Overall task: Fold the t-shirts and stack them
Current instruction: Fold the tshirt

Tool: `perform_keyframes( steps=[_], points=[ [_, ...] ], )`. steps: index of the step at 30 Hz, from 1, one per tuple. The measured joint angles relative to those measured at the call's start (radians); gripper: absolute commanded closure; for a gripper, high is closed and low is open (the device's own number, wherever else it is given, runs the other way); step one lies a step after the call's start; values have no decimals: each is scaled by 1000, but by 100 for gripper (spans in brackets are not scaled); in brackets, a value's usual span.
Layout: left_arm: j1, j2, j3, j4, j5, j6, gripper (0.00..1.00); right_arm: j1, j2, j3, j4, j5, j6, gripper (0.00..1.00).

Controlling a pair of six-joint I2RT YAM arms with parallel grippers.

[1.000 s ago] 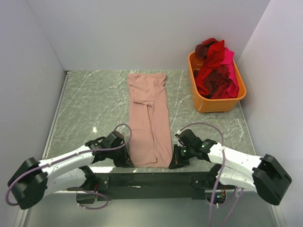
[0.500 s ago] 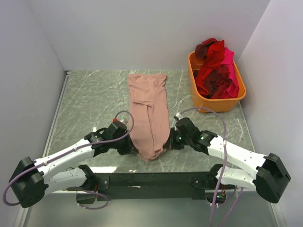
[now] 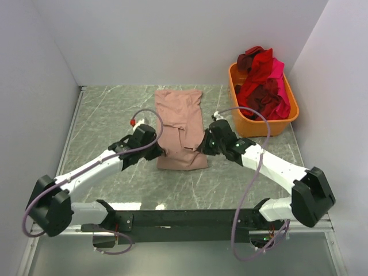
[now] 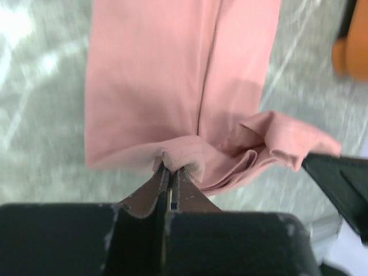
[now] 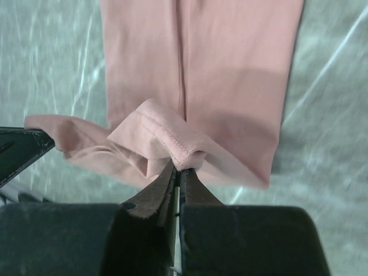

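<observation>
The dusty pink t-shirt lies as a long strip on the marble table, its near end doubled back over itself. My left gripper is shut on its left hem corner, and the shirt also shows in the left wrist view. My right gripper is shut on the right hem corner, with the shirt in the right wrist view. Both hold the hem just above the lower layer. Red, maroon and hot pink t-shirts are piled in the tub.
The orange plastic tub stands at the back right by the right wall. White walls close in the table on the left, back and right. A black rail runs along the near edge.
Both grippers have carried the shirt's near hem away from the front edge toward the back, folding the lower part over the upper part. The strip now looks about three quarters as long.
</observation>
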Motion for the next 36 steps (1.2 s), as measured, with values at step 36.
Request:
perform_keyframes(
  steps=[36],
  points=[
    [274,538,390,137,94,207,99,-215,473,473,-23,-44,-147,100]
  ],
)
